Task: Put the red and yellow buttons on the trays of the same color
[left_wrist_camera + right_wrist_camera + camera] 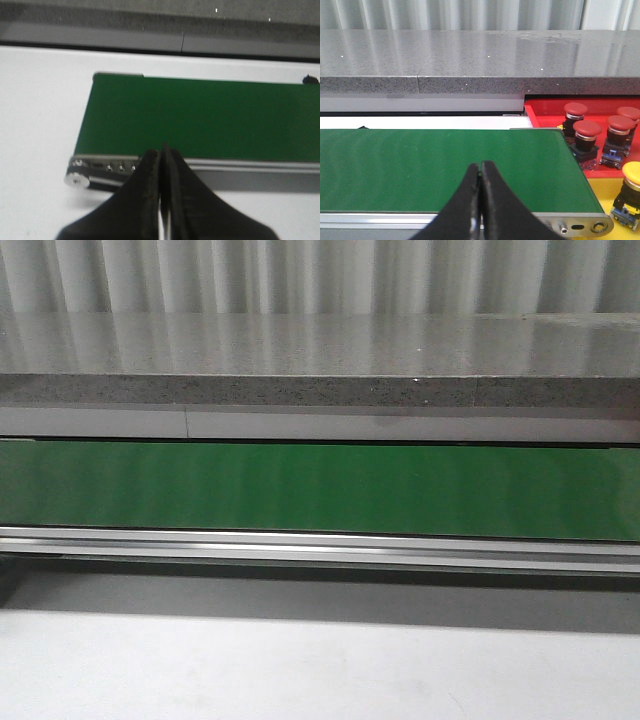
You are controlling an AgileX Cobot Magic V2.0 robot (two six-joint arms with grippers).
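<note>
Both the left gripper [161,200] and right gripper [480,205] hang closed and empty over the bare green conveyor belt [320,490]. Red buttons [587,131] already sit in the red tray [545,111] beyond the right gripper's belt end, a yellow button [634,175] in the yellow tray [600,189]. With jaws pressed together, an arriving button would likely pass ungrasped.

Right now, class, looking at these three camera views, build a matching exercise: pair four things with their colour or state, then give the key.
Column one:
1. conveyor belt
2. left gripper
3. tray holding four buttons
4. button nearest the belt's end roller

Column two:
A. yellow
B. shut, holding nothing
C. green
D. red

Pairs: 1-C, 2-B, 3-D, 4-A
</note>
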